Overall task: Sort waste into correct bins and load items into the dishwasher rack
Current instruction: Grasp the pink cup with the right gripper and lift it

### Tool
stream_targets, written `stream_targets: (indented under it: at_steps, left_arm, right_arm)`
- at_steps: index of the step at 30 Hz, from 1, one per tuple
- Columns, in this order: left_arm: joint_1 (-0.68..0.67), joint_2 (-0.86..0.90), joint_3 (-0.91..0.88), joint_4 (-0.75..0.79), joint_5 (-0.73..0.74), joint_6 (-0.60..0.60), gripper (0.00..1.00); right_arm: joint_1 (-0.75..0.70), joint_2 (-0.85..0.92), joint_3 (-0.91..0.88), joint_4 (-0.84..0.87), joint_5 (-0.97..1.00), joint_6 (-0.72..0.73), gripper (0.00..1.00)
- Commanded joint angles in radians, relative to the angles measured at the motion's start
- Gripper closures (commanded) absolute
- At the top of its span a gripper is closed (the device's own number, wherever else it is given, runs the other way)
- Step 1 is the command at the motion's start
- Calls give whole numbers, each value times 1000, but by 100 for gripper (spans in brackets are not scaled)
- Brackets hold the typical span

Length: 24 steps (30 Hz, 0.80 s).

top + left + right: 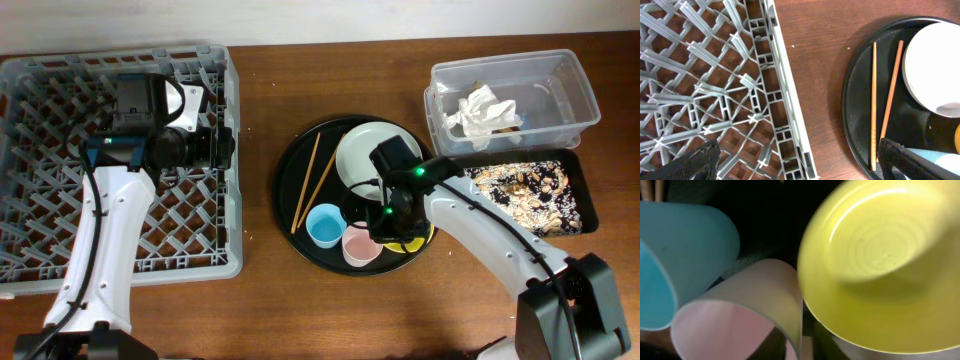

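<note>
overhead: top-down, whole table [260,300] | wrists: downward, near | shared: round tray [286,190]

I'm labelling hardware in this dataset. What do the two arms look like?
The left arm and right arm both have white rounded links, black joints and wrist housings, small green lights, and a black cable running alongside. The left fingers are black and textured.

We see even, fairly bright light from above in the overhead view, with soft shadows and a pale sheen on the clear tub [588,95]. The left wrist view is sharp. Close in the right wrist view, the yellow bowl [880,270] and pink cup [755,310] blur, and glare whitens the bowl's inside.
</note>
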Motion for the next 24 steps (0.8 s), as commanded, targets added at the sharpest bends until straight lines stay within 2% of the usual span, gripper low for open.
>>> stream_targets:
  at_steps: [1,2,7,13,16,19,22,24]
  left_arm:
    - [-5,-17,17,4,-7,-5,1]
    - [-5,-17,17,3,-6,-5,1]
    - [-5,-17,17,0,-2,-6,1]
    - [-5,-17,17,-3,16,-107,1]
    - [-3,-17,17,2,211,-198,1]
    - [-3,-17,17,9,349,-198,1]
    - [-3,-17,17,10,426,-263,1]
    - [-3,-17,17,36,529,-314,1]
  right_arm:
    - [10,-2,-8,4,17,14,93]
    - [10,-2,-8,4,16,14,96]
    - [8,-14,29,-11,-49,-6,96]
    - [0,-74,151,-175,-69,-40,96]
    - [-28,-126,234,-282,-67,-90,96]
    - [-64,-178,285,-323,-68,-123,96]
    - [-115,-229,298,-250,-136,-185,96]
    - [-158,-237,298,-138,-267,-245,96]
